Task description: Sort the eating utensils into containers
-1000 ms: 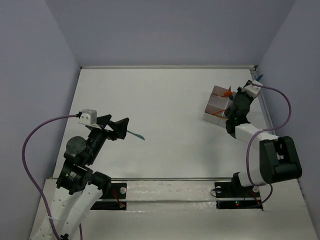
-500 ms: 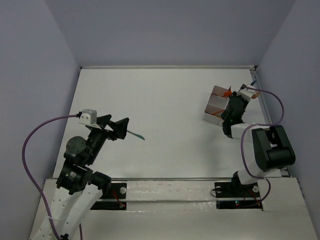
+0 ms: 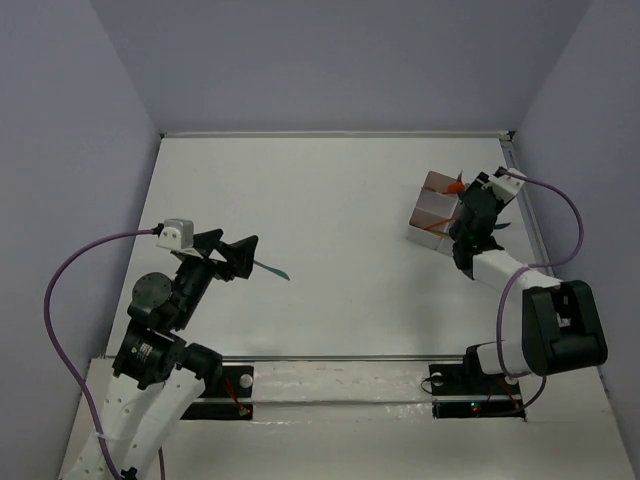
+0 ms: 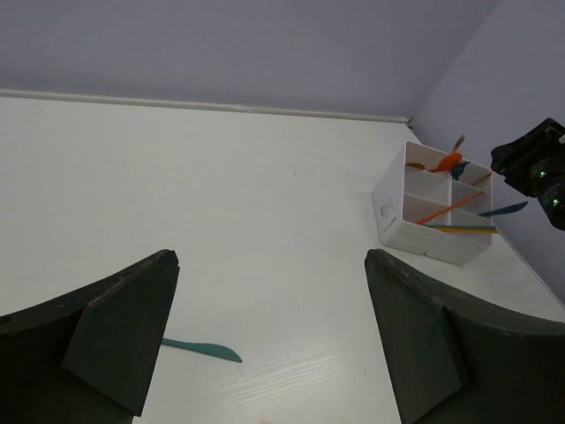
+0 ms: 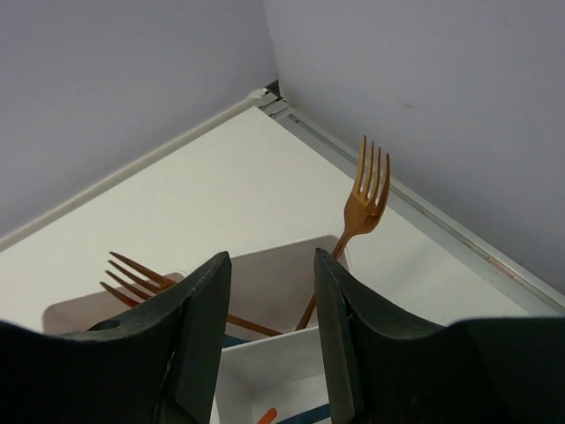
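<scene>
A teal knife (image 4: pixel 201 350) lies flat on the table, one of the eating utensils; it is just below my left gripper (image 4: pixel 271 265), whose jaws stand wide open and empty. From above, the knife (image 3: pixel 272 269) pokes out to the right of that gripper (image 3: pixel 248 254). The containers, a white six-compartment box (image 4: pixel 399 205), hold orange and teal utensils, among them an orange spoon (image 4: pixel 448 162). My right gripper (image 5: pixel 271 258) hangs open over the box (image 5: pixel 282 258) with nothing between its fingers. Two orange forks (image 5: pixel 366 199) (image 5: pixel 141 274) lean in the far compartment.
The box (image 3: pixel 428 212) stands near the table's right edge and back corner, close to the purple side wall (image 5: pixel 424 79). A purple cable (image 3: pixel 566 215) loops off the right wrist. The left arm's cable (image 3: pixel 70 270) arcs at the left.
My right gripper was shut and has opened above the box, and the right arm has shifted slightly over it. The left arm and the teal knife have not moved.
</scene>
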Motion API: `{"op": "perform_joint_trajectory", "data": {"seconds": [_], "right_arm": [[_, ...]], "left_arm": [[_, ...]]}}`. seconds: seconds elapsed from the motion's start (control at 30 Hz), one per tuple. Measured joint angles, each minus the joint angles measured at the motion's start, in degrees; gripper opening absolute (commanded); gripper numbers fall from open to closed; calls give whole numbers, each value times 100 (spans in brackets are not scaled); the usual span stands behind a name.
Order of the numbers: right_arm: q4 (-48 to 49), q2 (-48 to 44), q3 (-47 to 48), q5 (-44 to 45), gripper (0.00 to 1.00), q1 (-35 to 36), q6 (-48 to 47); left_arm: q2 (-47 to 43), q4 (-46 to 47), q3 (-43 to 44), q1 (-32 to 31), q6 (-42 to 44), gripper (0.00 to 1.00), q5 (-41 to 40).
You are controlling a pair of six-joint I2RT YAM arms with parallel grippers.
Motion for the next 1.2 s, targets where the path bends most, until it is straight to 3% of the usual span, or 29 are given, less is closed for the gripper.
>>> {"op": "perform_joint_trajectory", "data": {"seconds": [0.23,0.63,1.2], "right_arm": [[-1574,-540,647,-977,49,160,577],[-3713,195,2245,-3230,49,2509,713],[-5090,649,2830,-5023,49,3576,730]], "left_arm": [[13,0,0,4,0,99,0],[136,0,0,278,-2,99,-214],[190,0,0,555,-2,99,-260]]}}
